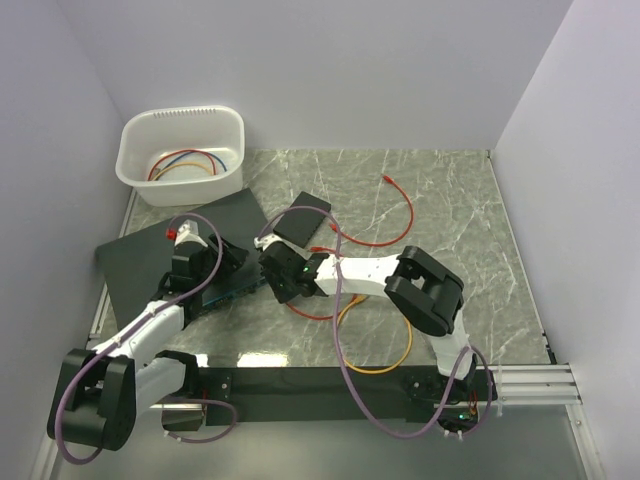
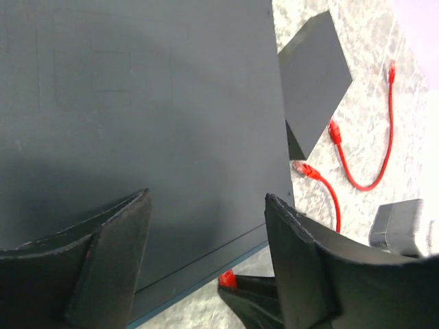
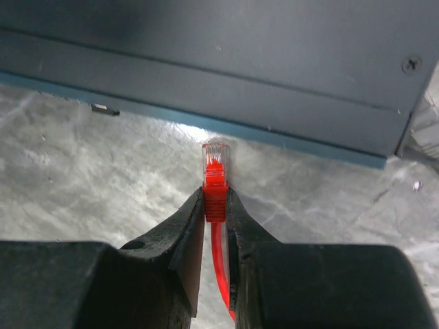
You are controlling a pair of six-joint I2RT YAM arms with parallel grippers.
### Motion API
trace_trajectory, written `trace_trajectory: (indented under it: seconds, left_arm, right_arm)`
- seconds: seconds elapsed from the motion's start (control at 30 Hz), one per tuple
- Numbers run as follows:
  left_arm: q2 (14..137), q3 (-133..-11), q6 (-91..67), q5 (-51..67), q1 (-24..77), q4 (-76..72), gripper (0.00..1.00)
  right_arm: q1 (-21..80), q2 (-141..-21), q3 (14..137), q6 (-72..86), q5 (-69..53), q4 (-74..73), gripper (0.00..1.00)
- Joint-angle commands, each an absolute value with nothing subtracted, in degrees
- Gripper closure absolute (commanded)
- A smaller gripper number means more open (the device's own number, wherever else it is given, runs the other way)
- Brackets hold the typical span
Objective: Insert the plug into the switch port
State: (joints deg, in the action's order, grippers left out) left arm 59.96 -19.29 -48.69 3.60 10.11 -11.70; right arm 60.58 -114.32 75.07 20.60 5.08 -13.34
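With my right gripper [image 3: 215, 203] pinching the plug [image 3: 215, 170] and my left gripper [image 2: 206, 205] spread, I'd square the clear tip to the switch [image 3: 206, 55] face before pushing.

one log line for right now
right gripper: shut on plug | plug: short of switch face, not inserted | left gripper: open over switch

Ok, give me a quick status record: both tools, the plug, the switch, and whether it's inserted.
left tool: open, empty, over the switch top
right tool: shut on the plug
plug heading: clear tip points at the switch
teal front face: seen edge-on, sockets hidden
gap: plug tip short of the switch, not touching
inserted: no
nearby: small black box beside the switch
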Motion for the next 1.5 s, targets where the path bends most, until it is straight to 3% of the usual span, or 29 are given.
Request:
trace_trajectory:
  seconds: [0.0, 0.47, 1.47]
  left_arm:
    - [59.8, -18.4, -47.4, 4.1, 9.3, -14.9, 0.27]
    - [60.3, -18.1, -47.0, 4.0, 8.8, -14.0, 0.4]
    - [61.4, -18.1, -46.9, 4.3, 8.8, -14.4, 0.46]
  right_arm:
    - [60.1, -115.6, 78.1, 21.3, 6.2, -13.4, 1.0]
    - [58.6, -118.3, 82.5, 21.8, 8.3, -14.3, 1.0]
    - [59.5, -112.1, 80.9, 22.1, 8.7, -13.8, 1.0]
